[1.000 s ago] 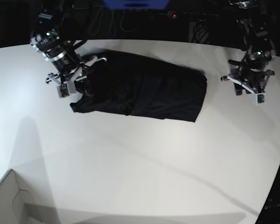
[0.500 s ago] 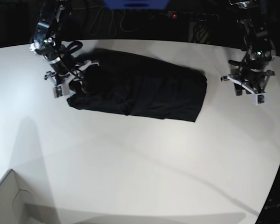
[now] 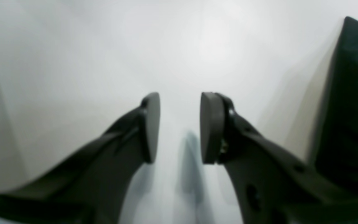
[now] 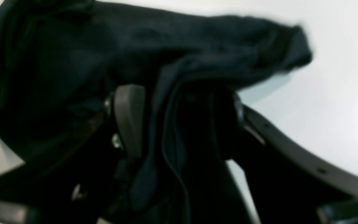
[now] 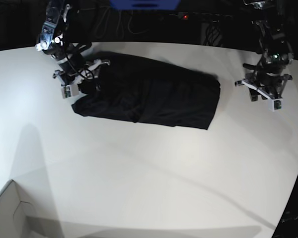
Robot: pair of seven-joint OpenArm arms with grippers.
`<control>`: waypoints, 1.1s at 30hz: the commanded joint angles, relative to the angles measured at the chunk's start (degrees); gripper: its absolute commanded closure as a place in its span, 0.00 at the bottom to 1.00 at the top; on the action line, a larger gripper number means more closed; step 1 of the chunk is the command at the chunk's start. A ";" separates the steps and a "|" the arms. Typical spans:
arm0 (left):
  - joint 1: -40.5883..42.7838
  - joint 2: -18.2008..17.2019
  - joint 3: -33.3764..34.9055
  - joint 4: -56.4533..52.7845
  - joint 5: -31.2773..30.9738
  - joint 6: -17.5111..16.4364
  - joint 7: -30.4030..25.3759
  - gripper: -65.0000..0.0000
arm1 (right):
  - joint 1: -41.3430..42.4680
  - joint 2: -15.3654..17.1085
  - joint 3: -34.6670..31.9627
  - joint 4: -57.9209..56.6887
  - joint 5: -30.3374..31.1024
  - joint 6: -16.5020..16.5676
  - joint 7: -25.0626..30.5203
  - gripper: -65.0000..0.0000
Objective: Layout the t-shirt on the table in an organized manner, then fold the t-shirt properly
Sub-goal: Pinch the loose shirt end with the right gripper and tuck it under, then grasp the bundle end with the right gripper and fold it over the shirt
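Observation:
The black t-shirt [image 5: 154, 94] lies as a long folded band on the white table [image 5: 149, 173], towards the far edge. My right gripper [image 5: 82, 85] is at the shirt's left end. In the right wrist view its fingers [image 4: 129, 121] stand apart with a bunched fold of the t-shirt [image 4: 57, 62] between them, and cloth drapes over the other finger. My left gripper [image 5: 264, 96] hovers over bare table to the right of the shirt. In the left wrist view it [image 3: 180, 127] is open and empty, with the shirt's edge [image 3: 353, 93] at the far right.
A white box corner [image 5: 10, 213] sits at the table's front left. Beyond the curved far edge is a dark area with cables, a red light [image 5: 185, 16] and a blue object [image 5: 144, 4]. White table surface [image 4: 337, 93] lies beside the shirt's end.
My right gripper moved left, then back right and farther from the front edge at the shirt's left end. The shirt's left edge shifted slightly. My left arm has not moved.

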 commanded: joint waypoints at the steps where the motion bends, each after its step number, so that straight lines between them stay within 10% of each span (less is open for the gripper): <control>1: -0.39 -0.43 -0.15 0.84 -0.19 0.00 -1.10 0.67 | 0.28 0.17 0.00 0.35 0.82 0.23 1.16 0.46; 17: -1.10 -0.34 -0.06 0.75 -0.19 0.00 -1.10 0.67 | 1.60 -0.01 -5.45 -5.89 1.00 0.23 1.16 0.47; 26: -0.83 -0.43 -0.15 0.75 -0.19 0.00 -1.10 0.67 | 1.77 -0.01 -8.09 -5.46 1.00 0.23 1.16 0.99; 33: -0.74 -0.52 -0.15 1.02 -0.19 0.00 -1.10 0.67 | 1.42 0.26 -7.91 0.35 1.08 0.23 1.25 1.00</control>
